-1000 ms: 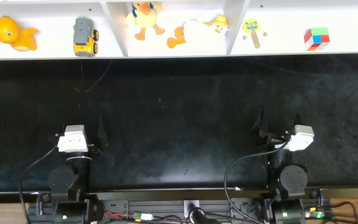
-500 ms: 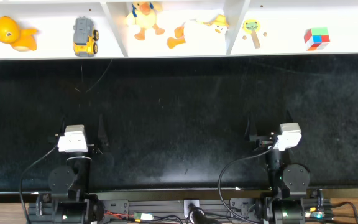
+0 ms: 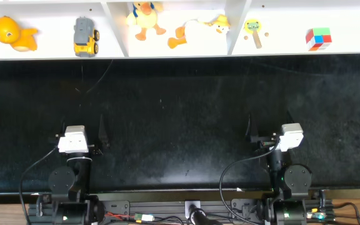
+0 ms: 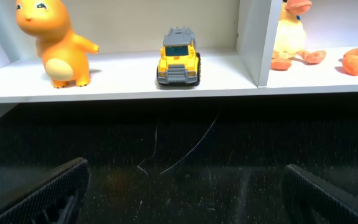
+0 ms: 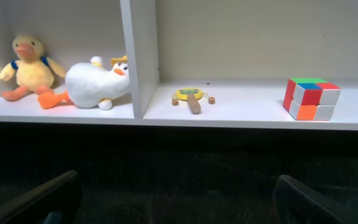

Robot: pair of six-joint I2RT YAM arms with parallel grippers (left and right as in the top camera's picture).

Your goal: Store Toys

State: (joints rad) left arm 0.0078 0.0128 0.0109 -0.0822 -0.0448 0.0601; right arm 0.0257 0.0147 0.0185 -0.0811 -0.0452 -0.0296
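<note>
1. All toys sit on the shelf (image 3: 42, 54) — orange figure (image 4: 58, 40) with truck (image 4: 179, 57), yellow duck (image 5: 27, 65) beside white duck (image 5: 95, 84), rattle (image 5: 191, 99) with cube (image 5: 309, 98). Sorting looks finished to me.
2. Left gripper (image 4: 185, 193) and right gripper (image 5: 173, 193) gape wide, empty, high over the table (image 3: 180, 112) — idle.
3. I see no readable writing.

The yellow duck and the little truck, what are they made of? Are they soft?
The yellow duck looks like soft plush fabric: its surface is fuzzy and its orange feet flop. The truck looks like hard plastic, perhaps with some metal: its yellow body is smooth, a bit shiny, with crisp edges.
</note>
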